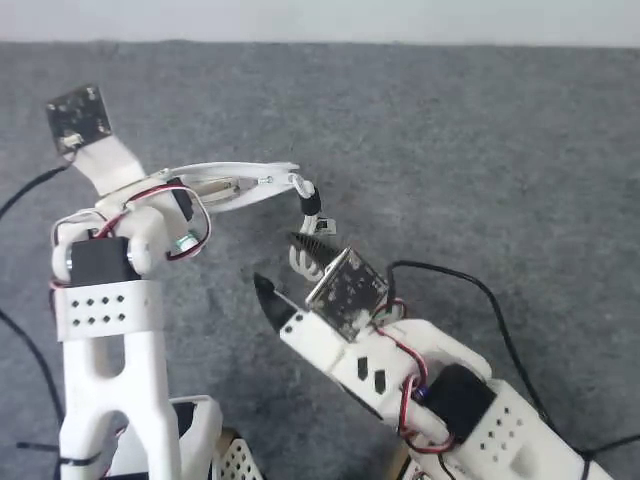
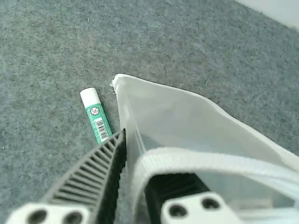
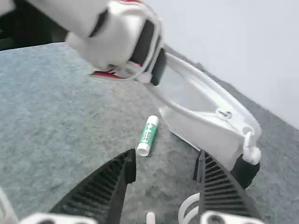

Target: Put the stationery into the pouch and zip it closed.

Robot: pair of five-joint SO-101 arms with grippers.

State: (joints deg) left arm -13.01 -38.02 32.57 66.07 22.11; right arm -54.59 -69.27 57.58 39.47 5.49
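**A:** The left gripper [image 2: 134,156] is clamped on the pouch [image 2: 187,116] at its mouth. The ribbed grey finger is outside, and the black one shows dark through the plastic.

**B:** And the right gripper [image 3: 166,163]?

**A:** Partly open, holding nothing, well above the grey table cover [image 2: 46,46]. The glue stick [image 3: 148,134] lies farther off, in line with the gap between its ribbed black fingers and apart from both.

**B:** Any writing on that stick?

**A:** A green label with a barcode strip and a small round mark; the wording is too small to read. It has a white cap and a round body, and it lies flat just beside the pouch's corner, outside it.

**B:** What is the pouch like?

**A:** Soft, translucent white plastic, gaping open at its mouth, with a woven white zip band along its upper edge. In the right wrist view a white zip pull [image 3: 249,142] hangs at the end away from the left gripper, with a black tab below it. Whether anything lies inside, I cannot tell.

**B:** The surface?

**A:** Short, felt-like pile, flecked grey.
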